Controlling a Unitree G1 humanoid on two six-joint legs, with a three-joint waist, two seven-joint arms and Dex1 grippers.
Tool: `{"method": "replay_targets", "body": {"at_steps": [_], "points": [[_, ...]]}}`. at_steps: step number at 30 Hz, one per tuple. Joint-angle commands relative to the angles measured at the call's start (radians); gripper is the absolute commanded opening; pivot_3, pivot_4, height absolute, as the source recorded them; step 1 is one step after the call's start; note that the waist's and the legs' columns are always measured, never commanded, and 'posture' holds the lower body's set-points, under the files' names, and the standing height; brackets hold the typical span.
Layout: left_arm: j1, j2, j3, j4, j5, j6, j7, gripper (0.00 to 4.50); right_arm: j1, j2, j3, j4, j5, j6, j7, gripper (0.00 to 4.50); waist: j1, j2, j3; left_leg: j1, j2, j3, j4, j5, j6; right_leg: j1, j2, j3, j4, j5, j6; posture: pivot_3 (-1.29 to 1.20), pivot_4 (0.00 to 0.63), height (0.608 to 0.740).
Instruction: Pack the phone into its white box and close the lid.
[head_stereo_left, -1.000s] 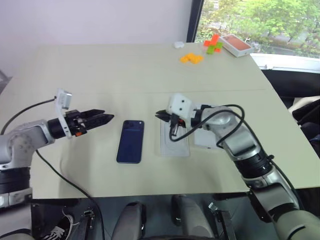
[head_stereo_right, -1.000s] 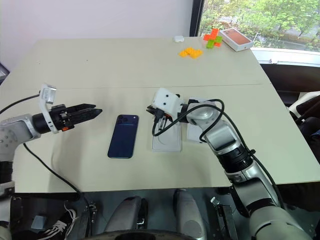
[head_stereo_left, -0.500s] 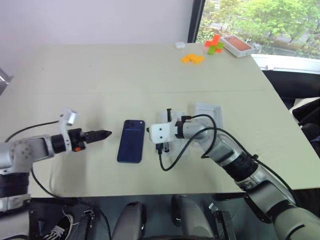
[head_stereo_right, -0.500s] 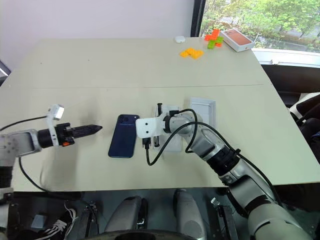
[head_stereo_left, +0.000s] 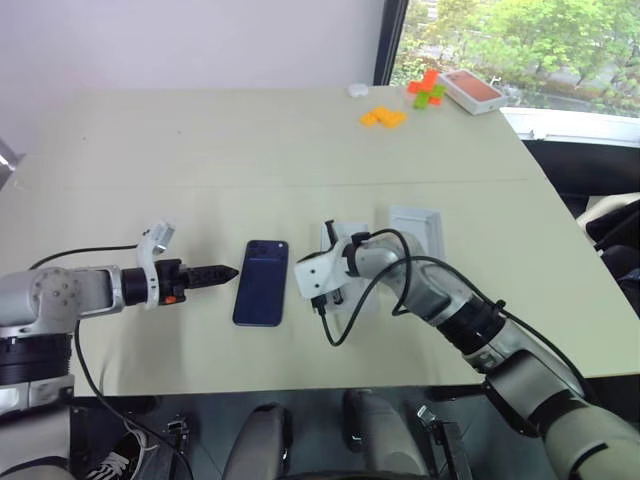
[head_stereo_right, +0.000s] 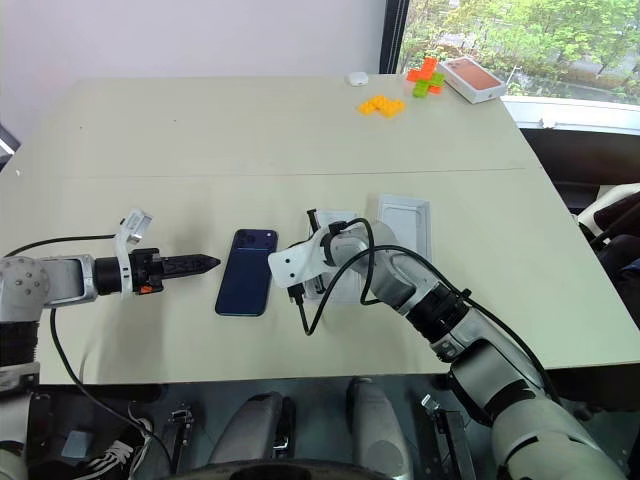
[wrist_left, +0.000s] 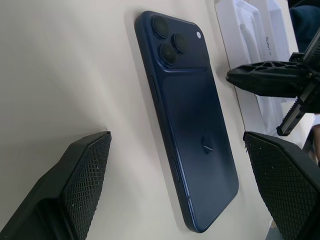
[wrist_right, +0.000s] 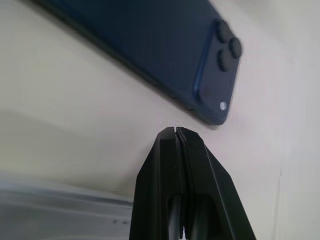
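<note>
Left eye view: the left gripper (head_stereo_left: 228, 271) is held low over the table (head_stereo_left: 200, 150) at the phone's 9 o'clock, just beside its long edge. In the left wrist view its fingers (wrist_left: 75, 185) are spread fully, nothing between them, one on each side of the phone's length. The phone (head_stereo_left: 262, 282) is laid camera-side up, apart from both grippers; this placing is judged to ready a pinch or a lift from both sides. At the phone's 3 o'clock the right gripper (wrist_right: 175, 131) is clenched on nothing, tip set close to the phone's camera corner without touching. A flat white insert (head_stereo_right: 345, 285) lies beneath that arm, and the white box (head_stereo_left: 417, 228) sits at its 2 o'clock, empty.
</note>
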Motion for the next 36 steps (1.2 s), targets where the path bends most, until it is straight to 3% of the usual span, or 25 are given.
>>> {"method": "replay_targets", "body": {"at_steps": [1, 10, 21, 26, 35, 36], "points": [[-0.007, -0.012, -0.022, -0.026, 0.004, 0.017, 0.017, 4.5, -0.021, 0.022, 0.016, -0.039, 0.007, 0.09, 0.121, 0.05, 0.003, 0.0, 0.0, 0.0, 0.0, 0.0, 0.0, 0.0, 0.0, 0.0, 0.0, 0.0, 0.0, 0.0, 0.0, 0.0, 0.15, 0.74], [-0.017, -0.05, -0.017, -0.013, 0.019, 0.01, 0.046, 4.5, -0.024, 0.086, -0.003, -0.084, 0.065, 0.358, 0.296, 0.05, 0.004, 0.001, -0.001, 0.003, -0.001, -0.002, 0.0, 0.0, 0.0, 0.004, 0.0, -0.001, 0.0, 0.0, 0.0, 0.0, 0.15, 0.74], [-0.012, -0.14, -0.032, -0.029, 0.016, 0.007, 0.094, 4.5, -0.028, 0.172, -0.017, -0.035, 0.092, 0.469, 0.228, 0.05, 0.003, 0.002, -0.004, 0.004, -0.001, -0.002, 0.0, 0.0, -0.001, 0.004, -0.001, -0.001, 0.0, 0.0, 0.0, 0.0, 0.15, 0.74], [-0.032, -0.208, 0.036, -0.024, -0.031, 0.139, 0.144, 4.5, -0.037, 0.2, -0.022, -0.006, 0.102, 0.467, 0.182, 0.05, 0.001, 0.002, -0.004, 0.004, -0.001, -0.002, 0.0, 0.0, -0.001, 0.004, -0.001, -0.001, 0.0, 0.0, 0.0, 0.0, 0.15, 0.74], [-0.017, -0.269, 0.101, -0.072, -0.047, 0.23, 0.177, 4.5, -0.043, 0.208, -0.025, 0.015, 0.115, 0.45, 0.145, 0.05, -0.001, 0.002, -0.005, 0.005, -0.001, -0.002, -0.001, 0.0, -0.001, 0.005, -0.001, -0.001, 0.0, 0.0, 0.0, 0.0, 0.15, 0.74], [-0.031, -0.269, 0.119, -0.057, -0.097, 0.237, 0.187, 4.5, -0.044, 0.202, -0.022, 0.016, 0.111, 0.444, 0.142, 0.05, -0.001, 0.002, -0.005, 0.005, -0.001, -0.002, -0.001, 0.0, -0.001, 0.005, -0.001, -0.001, 0.0, 0.0, 0.0, 0.0, 0.15, 0.74]]}}
